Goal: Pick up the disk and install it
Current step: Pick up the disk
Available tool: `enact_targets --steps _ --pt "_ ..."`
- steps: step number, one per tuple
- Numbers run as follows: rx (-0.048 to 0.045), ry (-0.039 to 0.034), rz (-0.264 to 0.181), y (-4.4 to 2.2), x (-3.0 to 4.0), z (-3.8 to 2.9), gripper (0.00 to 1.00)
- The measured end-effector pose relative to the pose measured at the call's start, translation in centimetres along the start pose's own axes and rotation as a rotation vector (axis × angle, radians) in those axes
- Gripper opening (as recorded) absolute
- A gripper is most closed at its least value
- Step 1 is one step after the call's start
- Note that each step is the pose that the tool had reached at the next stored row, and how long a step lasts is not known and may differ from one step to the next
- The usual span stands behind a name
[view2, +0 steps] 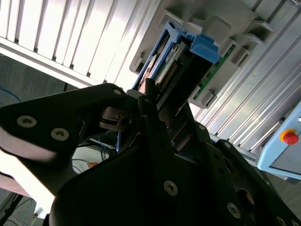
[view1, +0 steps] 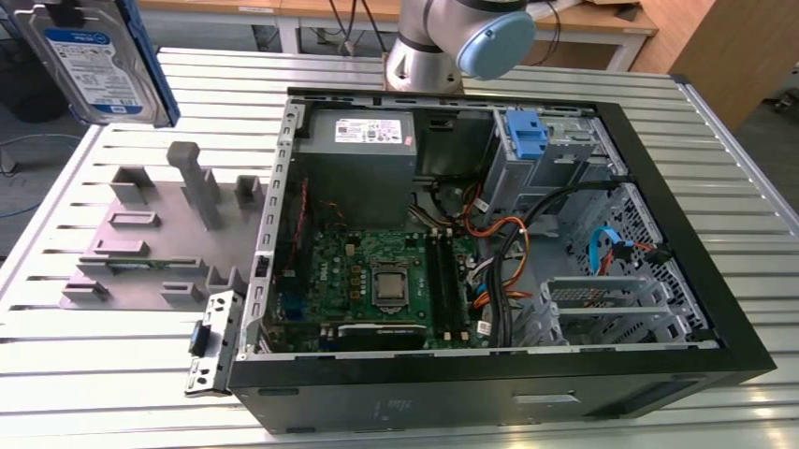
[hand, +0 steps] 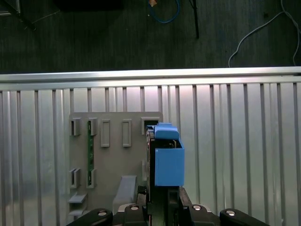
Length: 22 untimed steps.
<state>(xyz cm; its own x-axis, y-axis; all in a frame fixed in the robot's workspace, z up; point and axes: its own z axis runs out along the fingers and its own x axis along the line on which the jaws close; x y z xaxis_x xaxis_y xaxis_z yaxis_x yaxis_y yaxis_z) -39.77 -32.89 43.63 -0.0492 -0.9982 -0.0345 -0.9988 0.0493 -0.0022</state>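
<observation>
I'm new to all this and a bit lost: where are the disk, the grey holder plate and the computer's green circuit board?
disk (view1: 90,61): exterior view, on its white-and-blue label.
grey holder plate (view1: 168,248): exterior view, on its flat base.
green circuit board (view1: 335,271): exterior view, on bare green surface.

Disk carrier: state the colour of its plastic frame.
Bright blue. The carrier around the disk shows best in the first wrist view.
</observation>
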Motion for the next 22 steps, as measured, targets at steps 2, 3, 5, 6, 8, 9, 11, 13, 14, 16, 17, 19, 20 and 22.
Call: enact_targets --steps 2,3,5,6,8,9,11,13,14,16,17,19,20,22 --pt "0.0000 0.0000 0.000 0.00 -0.01 -0.08 0.35" --pt "0.0001 0.0000 0.000 0.00 -0.01 -0.12 0.35" --pt "0.0001 0.0000 0.000 0.00 -0.02 -0.21 0.35" --pt "0.0000 0.0000 0.000 0.00 -0.02 -0.26 0.35" --pt "0.0000 0.0000 0.000 0.00 -0.03 -0.38 0.35" --pt "0.0000 0.0000 0.000 0.00 -0.03 -0.45 0.35" --pt "0.0001 0.0000 0.000 0.00 -0.03 -0.56 0.35" --pt "0.0001 0.0000 0.000 0.00 -0.04 -0.67 0.35" --pt "0.0001 0.0000 0.000 0.00 -0.04 -0.72 0.35" --pt "0.0001 0.0000 0.000 0.00 -0.04 -0.81 0.35" --pt "0.0001 0.0000 0.000 0.00 -0.05 -0.85 0.35" --pt "0.0001 0.0000 0.000 0.00 -0.05 -0.93 0.35" --pt "0.0001 0.0000 0.000 0.00 -0.05 -0.97 0.35" --pt "0.0001 0.0000 0.000 0.00 -0.07 -1.04 0.35"
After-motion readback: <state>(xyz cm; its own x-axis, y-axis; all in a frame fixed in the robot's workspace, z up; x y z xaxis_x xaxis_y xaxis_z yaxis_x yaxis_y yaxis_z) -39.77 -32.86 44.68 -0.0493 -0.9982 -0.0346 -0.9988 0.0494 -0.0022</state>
